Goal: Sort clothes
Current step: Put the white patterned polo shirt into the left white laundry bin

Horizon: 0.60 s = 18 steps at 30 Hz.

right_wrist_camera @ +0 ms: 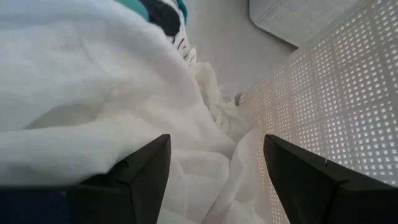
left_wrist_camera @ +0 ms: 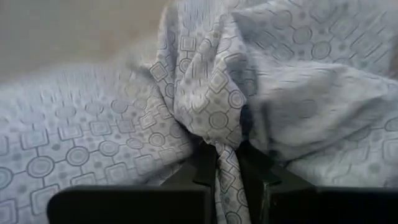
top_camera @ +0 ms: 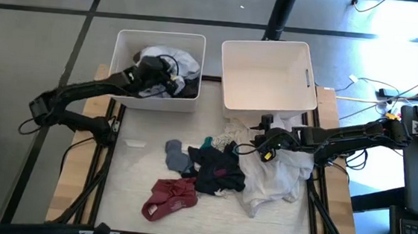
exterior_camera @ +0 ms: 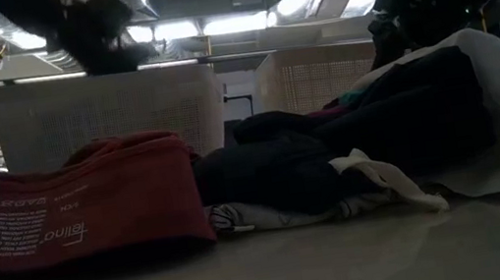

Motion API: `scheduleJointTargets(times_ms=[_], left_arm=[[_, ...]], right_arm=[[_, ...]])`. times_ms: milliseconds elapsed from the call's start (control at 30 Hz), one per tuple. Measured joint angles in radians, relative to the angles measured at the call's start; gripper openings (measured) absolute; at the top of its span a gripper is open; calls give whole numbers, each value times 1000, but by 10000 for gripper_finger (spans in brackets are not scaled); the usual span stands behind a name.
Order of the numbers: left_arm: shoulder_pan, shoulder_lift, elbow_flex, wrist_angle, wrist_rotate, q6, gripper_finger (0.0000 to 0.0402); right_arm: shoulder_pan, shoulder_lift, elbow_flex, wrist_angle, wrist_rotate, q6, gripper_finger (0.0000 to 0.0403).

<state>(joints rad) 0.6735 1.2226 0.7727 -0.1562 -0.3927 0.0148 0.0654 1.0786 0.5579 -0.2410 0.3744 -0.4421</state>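
- We see the left gripper [top_camera: 169,75] over the left white rectangular plastic bin [top_camera: 125,43] at the far left of the table; in its wrist view its two dark fingers [left_wrist_camera: 205,171] stand narrow, pinching a fold of the black-patterned white fabric garment [left_wrist_camera: 205,93].
- That patterned garment [top_camera: 170,58] lies bunched inside the left bin, with a dark piece of cloth at the bin's near right corner.
- We see the right gripper [top_camera: 264,145] just near of the right white rectangular plastic bin [top_camera: 305,83], low over the heap of clothes on the right half of the table.
- In the right wrist view its fingers [right_wrist_camera: 146,168] are spread wide, holding nothing, with the soft white fabric garment [right_wrist_camera: 81,93] beneath and between them and the bin's perforated wall [right_wrist_camera: 336,93] beside it.
- The white garment [top_camera: 275,182] spreads across the near right of the table.
- Left of it lies a dark, nearly black garment [top_camera: 216,170], with a scrap of teal fabric [top_camera: 207,141] showing at its far edge.
- A small grey sock-like piece [top_camera: 176,156] lies just left of the dark garment.
- The crumpled maroon fabric garment [top_camera: 171,198] lies nearest us, left of centre, touching the dark garment; in the low view it fills the left foreground [exterior_camera: 72,211].
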Motion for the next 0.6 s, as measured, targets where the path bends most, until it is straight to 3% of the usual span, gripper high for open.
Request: scheduleJointTargets(times_ms=[367,600], left_arm=[[111,211,-84,64,88,-122,24],[114,196,-80,67,98,-134,60]], right_arm=[[0,0,-7,14,0,1,259],[0,0,-7,14,-1,1,259]])
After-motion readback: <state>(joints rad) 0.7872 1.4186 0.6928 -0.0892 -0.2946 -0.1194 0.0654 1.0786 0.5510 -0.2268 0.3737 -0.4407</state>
